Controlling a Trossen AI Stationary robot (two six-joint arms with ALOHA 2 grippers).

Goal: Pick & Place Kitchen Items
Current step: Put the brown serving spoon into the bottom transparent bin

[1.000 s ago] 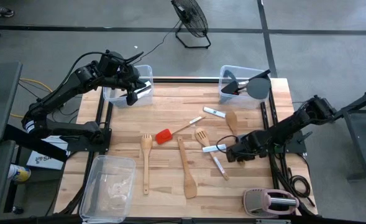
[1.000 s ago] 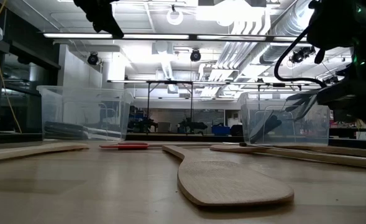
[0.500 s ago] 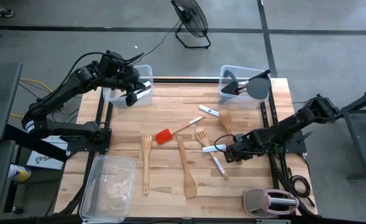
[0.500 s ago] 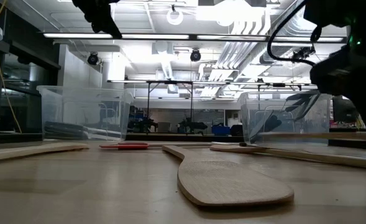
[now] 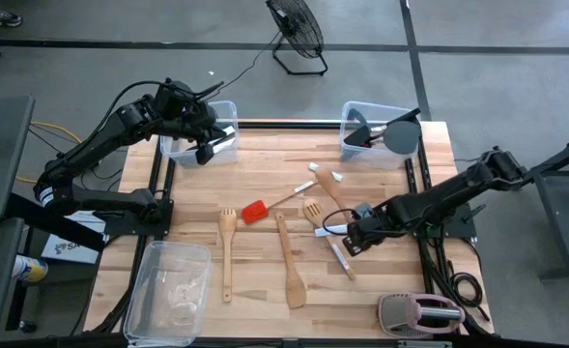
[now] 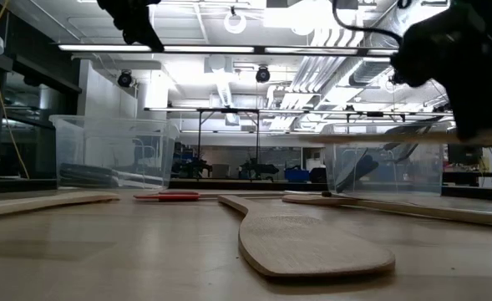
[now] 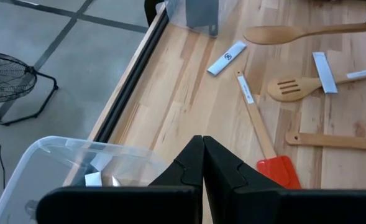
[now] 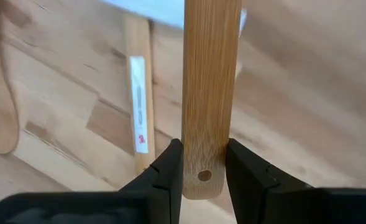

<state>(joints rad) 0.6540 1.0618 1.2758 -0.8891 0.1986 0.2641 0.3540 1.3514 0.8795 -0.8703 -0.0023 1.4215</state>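
Between jaws: pale wooden spoon (handle holed)

Smooth light-wood spoon, clear-plastic bins

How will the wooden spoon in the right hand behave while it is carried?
The spoon probably stays stiff: its wooden handle looks straight. Held at its end by the right hand, it may pivot. It seems light.
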